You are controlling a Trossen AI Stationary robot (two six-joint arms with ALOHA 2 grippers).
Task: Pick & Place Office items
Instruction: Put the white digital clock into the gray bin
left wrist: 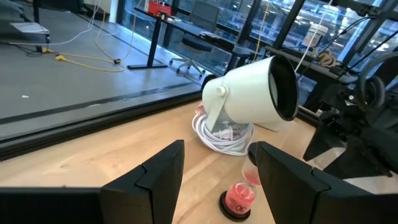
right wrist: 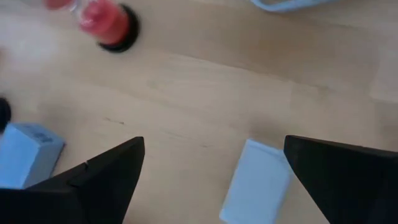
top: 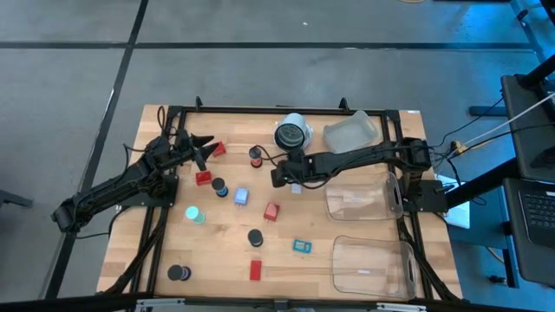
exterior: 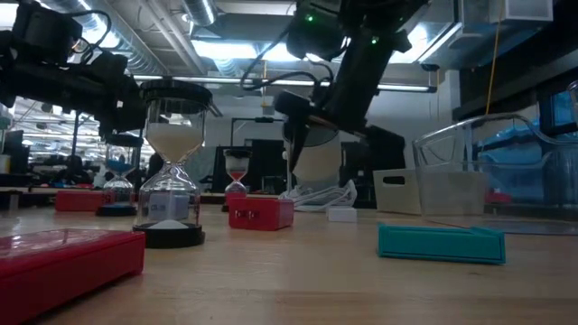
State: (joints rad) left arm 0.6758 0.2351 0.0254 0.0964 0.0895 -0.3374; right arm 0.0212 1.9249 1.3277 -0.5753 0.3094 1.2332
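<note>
Right gripper (right wrist: 211, 180) hung over table centre, fingers wide apart — white rectangle (right wrist: 256, 183) directly between and below them, untouched. Judged best: descend straight, centre on short sides, close gently. Left gripper (left wrist: 217, 180) waited open near red-sand timer (left wrist: 239, 196).

small office items are lying scattered across the table: red blocks (top: 271, 211), black-based hourglass-like pieces (top: 255, 237), a pale blue box (top: 241, 197), a teal flat box (top: 301, 247), possibly a white rectangle (right wrist: 256, 182).

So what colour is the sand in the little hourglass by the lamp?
Red, or pinkish-red. The hourglass shows best in the left wrist view.
</note>
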